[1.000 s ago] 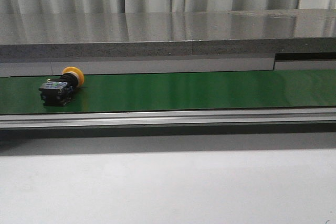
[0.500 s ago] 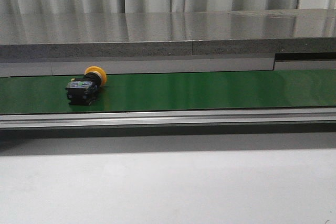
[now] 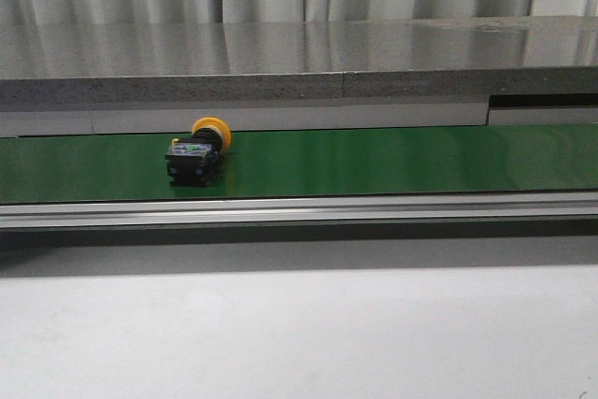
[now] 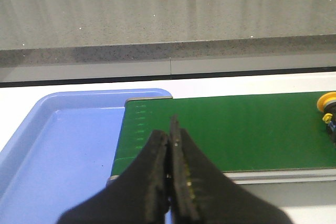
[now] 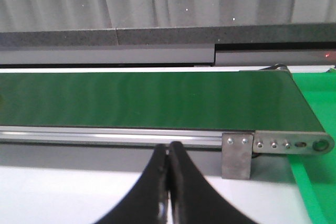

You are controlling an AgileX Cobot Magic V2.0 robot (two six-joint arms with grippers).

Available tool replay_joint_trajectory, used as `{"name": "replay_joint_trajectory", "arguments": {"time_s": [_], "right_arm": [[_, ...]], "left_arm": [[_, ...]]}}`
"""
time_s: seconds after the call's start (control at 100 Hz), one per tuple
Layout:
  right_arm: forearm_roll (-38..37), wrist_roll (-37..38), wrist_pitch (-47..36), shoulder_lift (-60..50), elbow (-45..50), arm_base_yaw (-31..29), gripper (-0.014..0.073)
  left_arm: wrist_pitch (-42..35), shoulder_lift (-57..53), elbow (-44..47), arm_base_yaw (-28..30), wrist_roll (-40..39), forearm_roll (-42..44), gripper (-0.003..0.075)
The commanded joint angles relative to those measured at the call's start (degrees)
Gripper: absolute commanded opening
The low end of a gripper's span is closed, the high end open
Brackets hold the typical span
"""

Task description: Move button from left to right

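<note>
The button (image 3: 196, 153), a small dark boxy unit with an orange-yellow cap and bluish specks, lies on its side on the green conveyor belt (image 3: 392, 161), left of the belt's middle in the front view. Its cap also shows at the edge of the left wrist view (image 4: 328, 104). My left gripper (image 4: 170, 129) is shut and empty, held over the belt's left end beside a blue tray (image 4: 58, 145), well apart from the button. My right gripper (image 5: 168, 153) is shut and empty, in front of the belt's right end. Neither gripper shows in the front view.
A grey stone ledge (image 3: 299, 58) runs behind the belt, with curtains behind it. An aluminium rail (image 3: 299, 210) edges the belt's front, ending in a metal bracket (image 5: 237, 156). A green surface (image 5: 315, 129) lies past the belt's right end. White tabletop (image 3: 299, 334) lies in front.
The button has travelled rightward along the belt, from the far left to left of the middle. No gripper appears in the front view at any time.
</note>
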Motion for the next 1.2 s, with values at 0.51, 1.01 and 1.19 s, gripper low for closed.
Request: {"name": "replay_joint_trajectory", "arguments": {"time_s": [0.51, 1.01, 1.19], "right_arm": [[0.8, -0.1, 9.9, 14.9, -23.6, -0.1, -0.0067], [1.3, -0.1, 27.0, 47.3, -45.6, -0.1, -0.0067], [1.5, -0.1, 27.6, 52.0, -45.6, -0.1, -0.0002]], "left_arm": [[-4.9, 0.3, -1.6, -0.4, -0.5, -1.8, -0.0021], [-4.9, 0.3, -1.6, -0.4, -0.5, -1.8, -0.0021], [-4.9, 0.3, -1.6, -0.4, -0.5, -1.8, -0.0021]]}}
